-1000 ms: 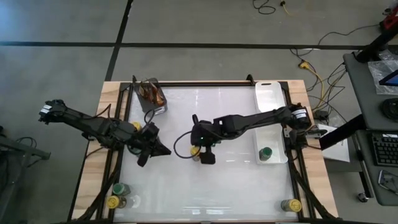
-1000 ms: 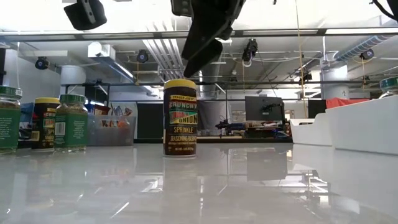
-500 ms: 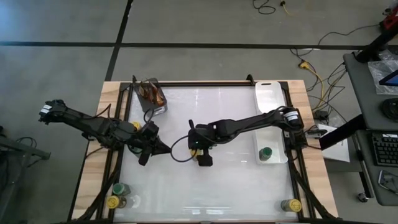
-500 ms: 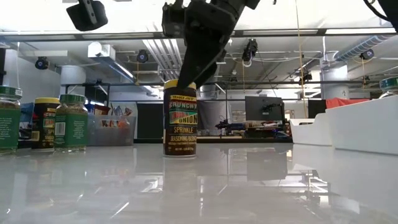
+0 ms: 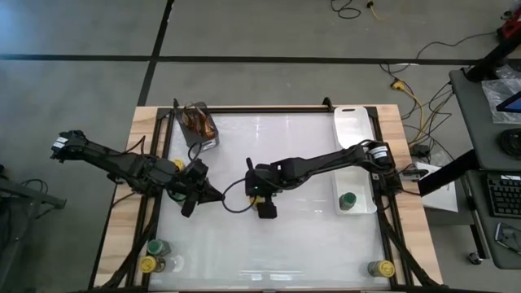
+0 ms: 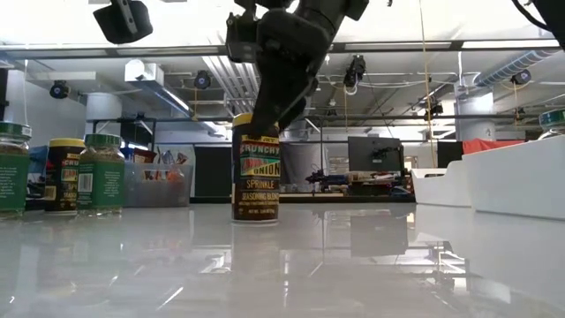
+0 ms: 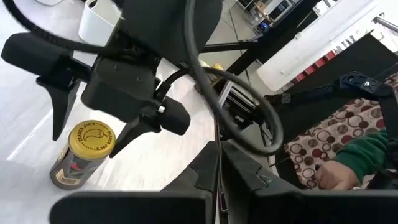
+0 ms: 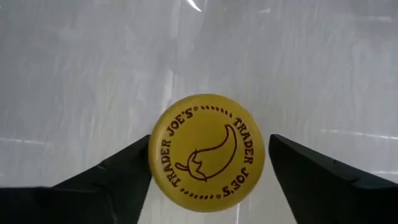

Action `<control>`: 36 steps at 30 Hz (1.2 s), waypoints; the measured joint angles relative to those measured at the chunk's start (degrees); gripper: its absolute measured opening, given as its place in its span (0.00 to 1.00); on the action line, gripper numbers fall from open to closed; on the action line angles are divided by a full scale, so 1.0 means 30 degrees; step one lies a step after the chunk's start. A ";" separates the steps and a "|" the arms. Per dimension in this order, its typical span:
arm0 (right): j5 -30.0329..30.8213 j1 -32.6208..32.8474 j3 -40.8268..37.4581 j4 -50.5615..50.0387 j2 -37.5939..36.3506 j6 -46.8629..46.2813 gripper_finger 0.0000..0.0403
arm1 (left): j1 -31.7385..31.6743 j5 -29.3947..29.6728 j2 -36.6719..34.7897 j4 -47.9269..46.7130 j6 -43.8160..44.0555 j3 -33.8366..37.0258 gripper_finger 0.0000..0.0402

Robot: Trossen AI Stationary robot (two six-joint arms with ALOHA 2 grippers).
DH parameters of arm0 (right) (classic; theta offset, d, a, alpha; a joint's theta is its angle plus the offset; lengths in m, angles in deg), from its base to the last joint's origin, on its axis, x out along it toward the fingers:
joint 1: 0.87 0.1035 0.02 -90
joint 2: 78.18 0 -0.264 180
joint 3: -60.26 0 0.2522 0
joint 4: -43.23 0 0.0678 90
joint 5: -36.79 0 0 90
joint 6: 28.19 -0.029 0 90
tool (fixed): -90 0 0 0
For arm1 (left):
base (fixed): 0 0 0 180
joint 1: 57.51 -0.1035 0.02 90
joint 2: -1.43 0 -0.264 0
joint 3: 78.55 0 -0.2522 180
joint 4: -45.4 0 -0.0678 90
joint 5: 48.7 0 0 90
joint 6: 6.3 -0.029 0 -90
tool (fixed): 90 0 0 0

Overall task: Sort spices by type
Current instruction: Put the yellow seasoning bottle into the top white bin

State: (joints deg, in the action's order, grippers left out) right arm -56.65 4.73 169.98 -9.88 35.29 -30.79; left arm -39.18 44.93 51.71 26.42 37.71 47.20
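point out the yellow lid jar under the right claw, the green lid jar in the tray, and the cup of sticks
yellow-lid jar (image 8: 206, 152), right wrist view, lid top
green-lid jar (image 5: 348, 200), high view, lid
cup of sticks (image 5: 200, 124), high view, the sticks

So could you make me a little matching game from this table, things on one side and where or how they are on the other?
Things:
1. mid-table yellow-lidded jar
2. green-lidded jar nearest the right arm
3. grey cup of brown sticks
4. left pincer

Places or states:
A. standing in the white tray
B. shut, waiting beside the middle
C. between the open fingers of the right pincer
D. near a table corner on the left arm's side

Pairs: 1-C, 2-A, 3-D, 4-B
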 joint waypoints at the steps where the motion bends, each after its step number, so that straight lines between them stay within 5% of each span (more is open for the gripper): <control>1: 0.0000 0.0000 0.0000 0.0151 -0.0003 -0.0118 0.71 | 0.0000 0.0000 0.0000 0.0000 -0.0001 0.0000 0.00; 8: -0.0003 0.0000 0.0234 0.0150 -0.0109 0.0096 0.55 | 0.0000 -0.0034 0.0000 0.0000 -0.0001 0.0000 0.00; 16: 0.0160 -0.0034 0.3815 -0.4454 -0.0265 0.1588 0.55 | 0.0000 -0.2028 -0.0171 -0.0018 -0.0001 0.0004 0.00; 22: 0.2644 -0.0227 0.5453 -0.8752 -0.1377 0.2599 0.55 | -0.0007 -0.1953 -0.0342 0.0000 -0.0001 0.0000 0.00; 29: 0.3794 -0.1595 0.2562 -1.0403 -0.5068 0.1667 0.55 | -0.0007 -0.1859 -0.0027 0.0031 -0.0001 0.0007 0.00; 36: 0.4210 -0.3417 -0.3491 -1.0362 -1.0920 0.1548 0.55 | -0.0023 -0.1384 0.0597 0.0036 -0.0001 0.0007 0.00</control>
State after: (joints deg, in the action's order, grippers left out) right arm -44.02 -5.52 159.51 -40.97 2.53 -26.14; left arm -39.25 40.78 53.50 26.53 37.71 47.22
